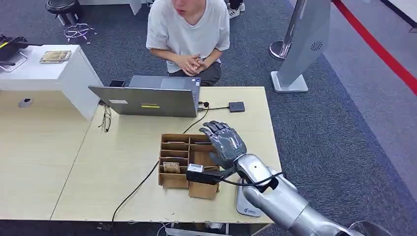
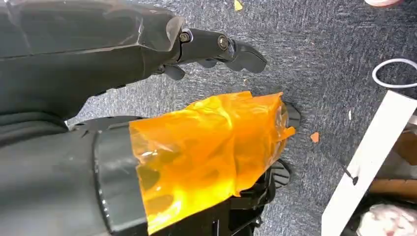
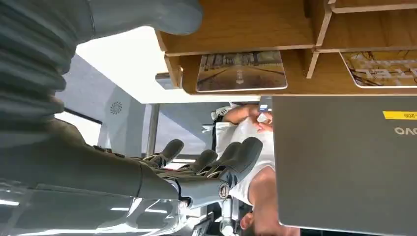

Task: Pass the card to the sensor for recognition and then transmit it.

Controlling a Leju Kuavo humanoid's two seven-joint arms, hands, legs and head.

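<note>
From the head view, the right hand [image 1: 224,141] hangs over the wooden card box [image 1: 182,164] on the worktop [image 1: 123,162]. Its fingers are spread and it holds nothing. It is likely there so it can reach down for a card. One card [image 1: 171,167] lies in a slot on the box's left side, beside the hand and not touched by it. A small dark sensor [image 1: 236,106] sits near the far edge of the worktop, tied by a cable toward the laptop [image 1: 147,101]. It probably sits there so the card can be shown to it. A person [image 1: 189,37] sits behind the laptop with hands folded, maybe waiting to be handed the card.

In the left wrist view, the left hand [image 2: 196,147] hangs over grey carpet [image 2: 324,54]. Orange film [image 2: 206,152] wraps part of it. Its dark fingers [image 2: 231,51] stick out straight and I see nothing in them, so it looks loose and empty.

In the right wrist view, the right hand's fingers [image 3: 231,157] are apart with nothing in them. The box slots are close by, and a picture card [image 3: 241,71] stands upright in one, easy to pick. Another card [image 3: 381,69] stands in the next slot. The laptop's grey lid is near too.
</note>
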